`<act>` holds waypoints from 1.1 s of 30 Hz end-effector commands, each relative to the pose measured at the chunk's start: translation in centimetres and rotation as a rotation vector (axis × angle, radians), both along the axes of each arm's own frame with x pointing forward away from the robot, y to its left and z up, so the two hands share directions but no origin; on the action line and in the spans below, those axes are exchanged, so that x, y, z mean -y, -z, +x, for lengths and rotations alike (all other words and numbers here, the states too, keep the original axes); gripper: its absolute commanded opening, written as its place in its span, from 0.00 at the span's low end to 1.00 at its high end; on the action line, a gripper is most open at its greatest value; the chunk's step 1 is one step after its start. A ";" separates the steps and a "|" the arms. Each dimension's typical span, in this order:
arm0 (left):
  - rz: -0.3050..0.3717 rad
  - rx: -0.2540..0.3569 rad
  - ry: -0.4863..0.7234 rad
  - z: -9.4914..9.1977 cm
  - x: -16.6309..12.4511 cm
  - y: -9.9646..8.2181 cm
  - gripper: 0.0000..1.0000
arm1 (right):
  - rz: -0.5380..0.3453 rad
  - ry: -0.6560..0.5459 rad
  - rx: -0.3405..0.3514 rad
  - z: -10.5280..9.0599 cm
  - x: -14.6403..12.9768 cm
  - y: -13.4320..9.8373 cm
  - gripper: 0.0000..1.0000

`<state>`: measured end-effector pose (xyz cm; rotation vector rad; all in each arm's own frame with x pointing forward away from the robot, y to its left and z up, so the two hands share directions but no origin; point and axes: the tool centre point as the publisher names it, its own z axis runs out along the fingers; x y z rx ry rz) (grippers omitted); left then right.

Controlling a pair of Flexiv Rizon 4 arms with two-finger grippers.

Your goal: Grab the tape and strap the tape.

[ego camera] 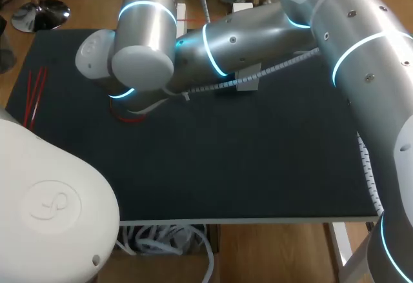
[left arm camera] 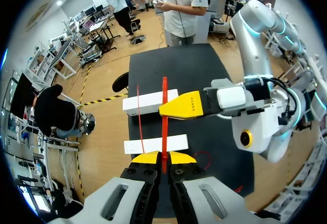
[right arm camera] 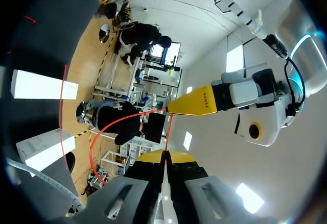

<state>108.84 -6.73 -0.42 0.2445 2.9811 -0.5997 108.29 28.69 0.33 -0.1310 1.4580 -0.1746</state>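
Main risk: the red tape (left arm camera: 164, 132) slips out of a grip. The left gripper (left arm camera: 163, 157) is pinched tight on its near end, fingertips almost meeting. The right gripper (left arm camera: 166, 110) nips the same strip a bit further along, from the side. So the held stretch is short and the yellow tips sit near each other. Any pull not matched btwn the arms would prob. yank the strip free or kink it, and a small misjudged move could knock tip against tip. From the right wrist, the right gripper (right arm camera: 164, 156) looks closed on the tape's thin edge w/ the left gripper (right arm camera: 171, 109) just ahead. The rest of the red tape (right arm camera: 110, 127) bows away in a loose curve that could snag on the white blocks (left arm camera: 150, 102) or twist. The tape is held in the air over the black mat (ego camera: 226, 160); in the head view the right arm (ego camera: 245, 44) hides both grippers. Materials: the tape is narrow, flat, smooth, springy rather than limp. The blocks are matt, long, square-edged. The mat is dull and fine-grained. Spare red strips (ego camera: 35, 93) lie thin and straight by the mat's left edge.
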 end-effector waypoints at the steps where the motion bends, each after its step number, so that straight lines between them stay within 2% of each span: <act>1: 0.003 -0.001 -0.001 -0.1 0.0 -0.1 0.00 | -0.005 0.004 -0.002 0.2 -0.4 -0.3 0.00; 33: 0.003 -0.001 -0.001 -0.1 0.0 -0.1 0.00 | -0.022 -0.016 -0.017 0.1 -1.7 -0.3 0.00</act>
